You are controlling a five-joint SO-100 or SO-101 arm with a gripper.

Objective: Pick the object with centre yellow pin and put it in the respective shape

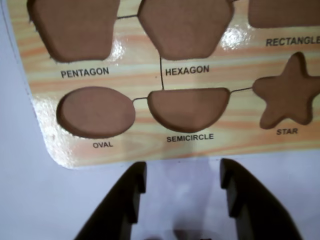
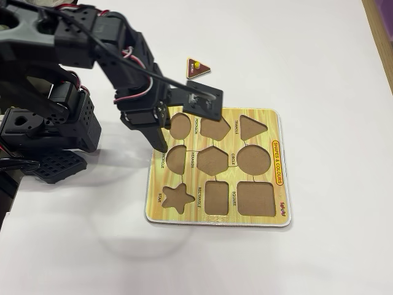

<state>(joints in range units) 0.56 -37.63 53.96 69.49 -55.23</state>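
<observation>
At the left edge of the puzzle board (image 2: 279, 178) in the fixed view, the gripper (image 2: 161, 136) hangs just above the white surface (image 2: 331, 74), its dark fingers pointing down beside the oval and semicircle cutouts. The wrist view shows the gripper (image 1: 182, 172) with its two black fingers (image 1: 131, 192) spread wide and nothing between them, only bare surface (image 1: 30, 200) beneath. Just ahead of the fingertips lies the board's (image 1: 135, 150) rounded edge, with the semicircle recess (image 1: 187, 109) straight ahead, the oval recess (image 1: 96, 111) to its left and the star recess (image 1: 289, 95) to its right. Further in sit the pentagon recess (image 1: 75, 27), the hexagon recess (image 1: 185, 27) and part of the rectangle recess (image 1: 282, 12). All recesses visible in both views are empty.

The triangular piece (image 2: 198, 67), reddish-brown with a yellow pin at its centre, lies flat on the surface in the fixed view, beyond the board's far edge and well apart from the gripper. The triangle recess (image 2: 252, 127) is in the board's far right corner.
</observation>
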